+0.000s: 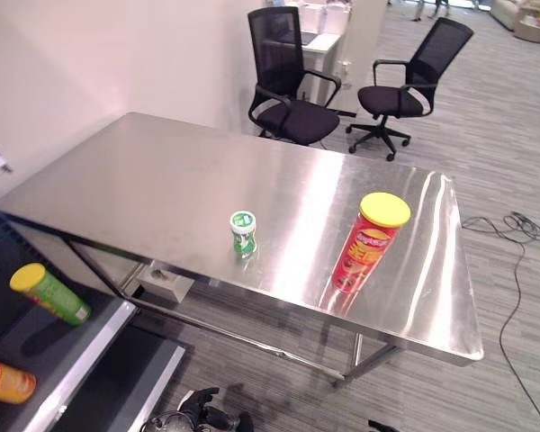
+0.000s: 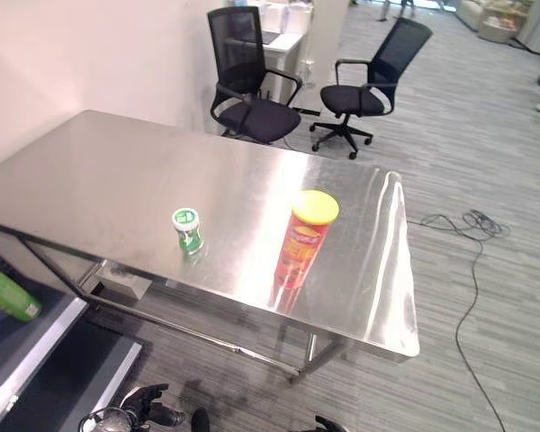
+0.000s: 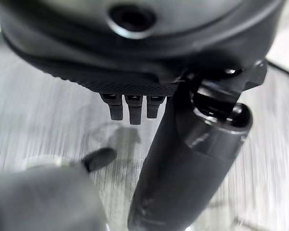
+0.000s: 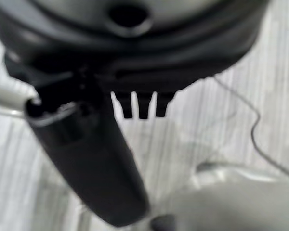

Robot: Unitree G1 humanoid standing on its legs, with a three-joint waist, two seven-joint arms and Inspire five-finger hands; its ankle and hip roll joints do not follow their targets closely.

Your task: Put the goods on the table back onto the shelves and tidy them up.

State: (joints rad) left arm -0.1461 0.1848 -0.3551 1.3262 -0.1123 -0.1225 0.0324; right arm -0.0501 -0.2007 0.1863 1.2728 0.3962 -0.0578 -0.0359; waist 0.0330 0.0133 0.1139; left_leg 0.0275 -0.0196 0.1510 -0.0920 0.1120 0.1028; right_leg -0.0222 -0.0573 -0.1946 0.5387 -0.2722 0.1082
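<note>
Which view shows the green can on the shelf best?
The left eye view: the green can stands whole on the shelf. The right eye view cuts it at the frame's edge; the wrist views look at floor.

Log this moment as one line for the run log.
table: red can upright, small green container upright | shelf: green can and orange can upright | left hand, right hand: open, empty

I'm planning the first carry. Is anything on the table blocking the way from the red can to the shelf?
Nothing visible blocks it. The red can stands upright on the table; the small green jar stands apart on its shelf side, easily passed. The shelf holds two upright cans.
</note>
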